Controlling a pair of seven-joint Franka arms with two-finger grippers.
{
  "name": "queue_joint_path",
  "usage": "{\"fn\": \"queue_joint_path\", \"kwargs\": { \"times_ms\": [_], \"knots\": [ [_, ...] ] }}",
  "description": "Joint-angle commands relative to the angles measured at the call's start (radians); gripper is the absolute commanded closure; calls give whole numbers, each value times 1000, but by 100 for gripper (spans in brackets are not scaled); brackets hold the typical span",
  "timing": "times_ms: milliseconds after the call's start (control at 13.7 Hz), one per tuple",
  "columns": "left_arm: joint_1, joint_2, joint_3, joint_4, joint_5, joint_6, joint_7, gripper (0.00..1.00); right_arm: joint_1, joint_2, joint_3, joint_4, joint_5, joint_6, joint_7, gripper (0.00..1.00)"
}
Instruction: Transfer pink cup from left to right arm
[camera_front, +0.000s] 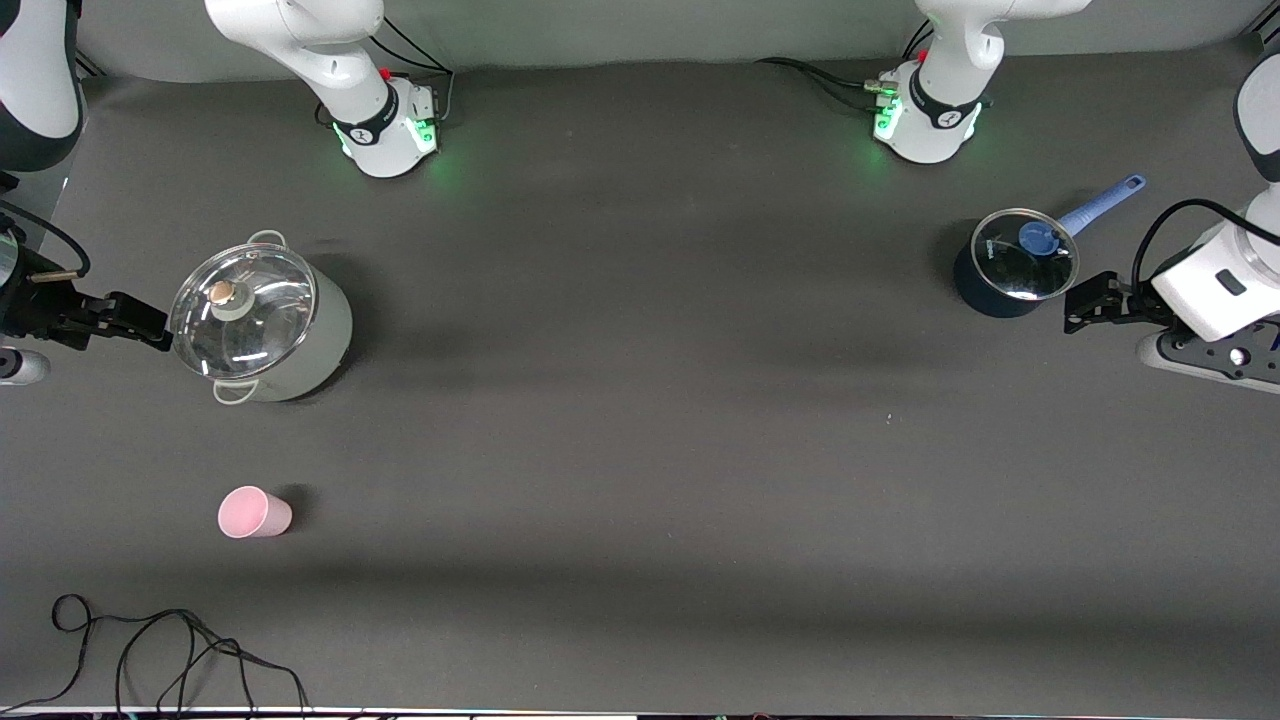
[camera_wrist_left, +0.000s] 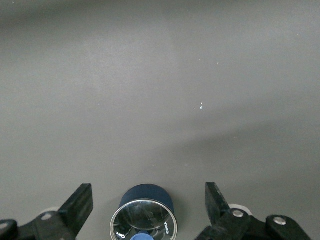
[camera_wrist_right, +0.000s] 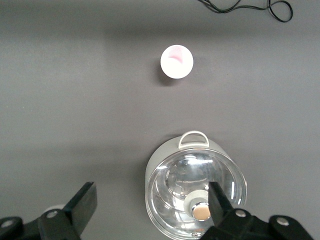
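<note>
The pink cup stands upright on the dark table toward the right arm's end, nearer to the front camera than the silver pot. It also shows in the right wrist view, open top up, with nothing touching it. My right gripper is open and empty, over the table at the silver pot's edge; in its wrist view one finger overlaps the pot's lid. My left gripper is open and empty at the left arm's end, beside the blue saucepan, which shows between its fingers in the left wrist view.
A silver pot with a glass lid stands toward the right arm's end, also in the right wrist view. A dark blue saucepan with a glass lid and blue handle stands toward the left arm's end. A black cable lies along the table's front edge.
</note>
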Motion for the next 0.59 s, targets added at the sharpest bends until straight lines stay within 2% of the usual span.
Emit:
{"fn": "queue_joint_path", "kwargs": {
  "times_ms": [0, 220, 512],
  "knots": [
    [-11, 6, 9, 46, 16, -27, -14, 0, 2, -28, -8, -29, 9, 16, 14, 1],
    [-10, 8, 9, 141, 13, -97, -14, 0, 2, -30, -8, -24, 9, 16, 14, 1],
    [-10, 13, 9, 155, 16, -97, -11, 0, 2, -30, -9, -24, 10, 16, 14, 1]
  ]
}}
